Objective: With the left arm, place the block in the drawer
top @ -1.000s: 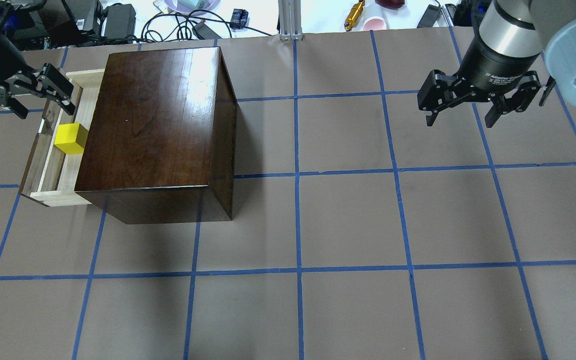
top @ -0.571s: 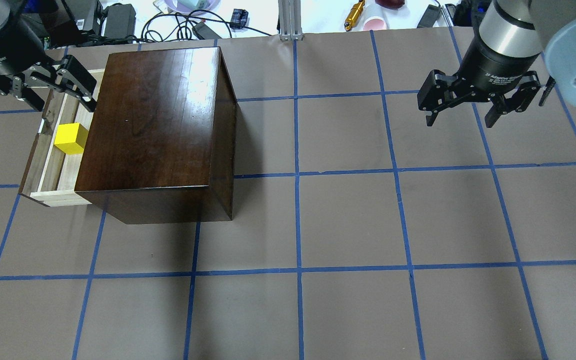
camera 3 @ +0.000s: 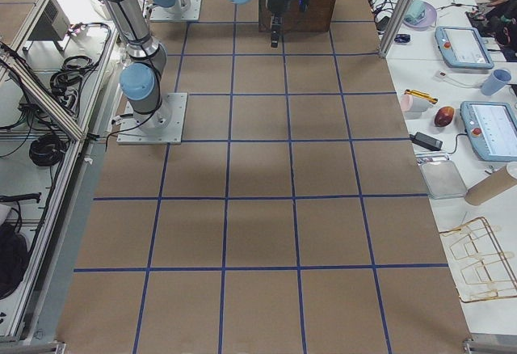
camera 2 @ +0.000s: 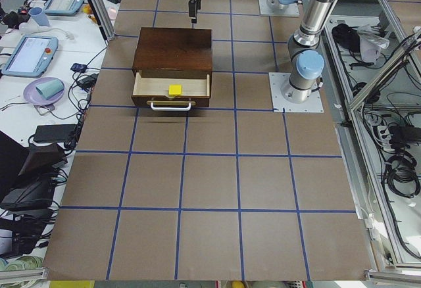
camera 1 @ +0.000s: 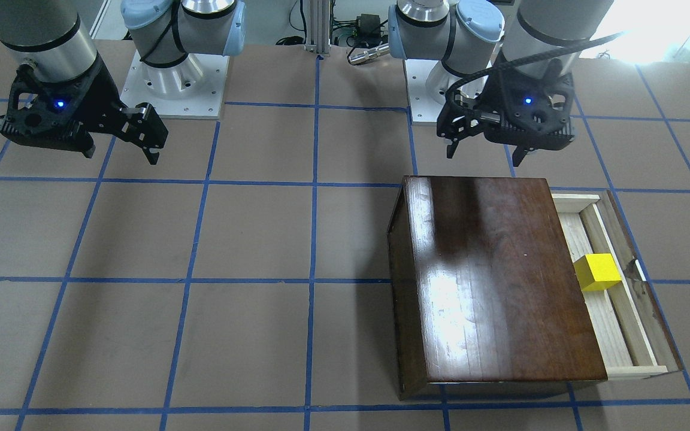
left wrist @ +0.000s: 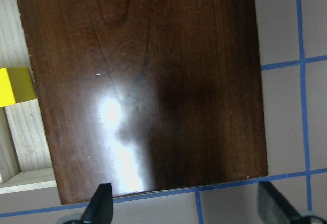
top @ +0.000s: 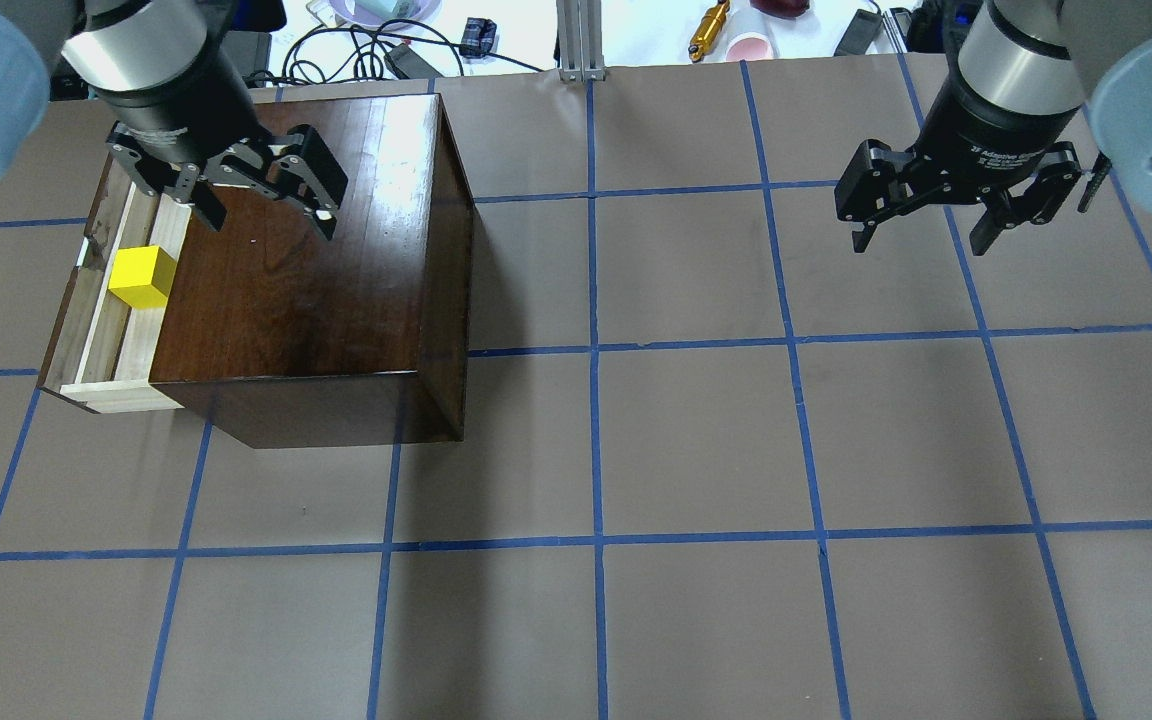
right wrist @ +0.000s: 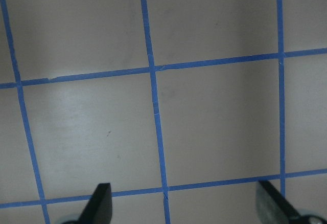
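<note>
- The left arm [top: 151, 65] reaches in with its wrist turned straight down. It holds the left gripper [top: 266, 215] high above the cabinet [top: 306, 280], clear of its glossy top.
- Its fingers [top: 324, 218] stand wide apart with nothing between them. In the left wrist view both black tips frame the lower edge, and almost the whole cabinet top lies under them.
- The block [top: 141, 277] sits below the gripper and off to one side, past the cabinet's front edge. It rests on the pale floor of the pulled-out drawer [top: 116, 345], apart from both fingers.
- In the left wrist view the block [left wrist: 15, 86] shows only at the left border, cut by the frame and just beside the cabinet's edge.
- The right gripper [top: 921, 238] hangs wrist-down over the bare table [top: 696, 430], well apart from the cabinet. Its fingers are spread and empty, and only blue tape lines show beneath it.
</note>
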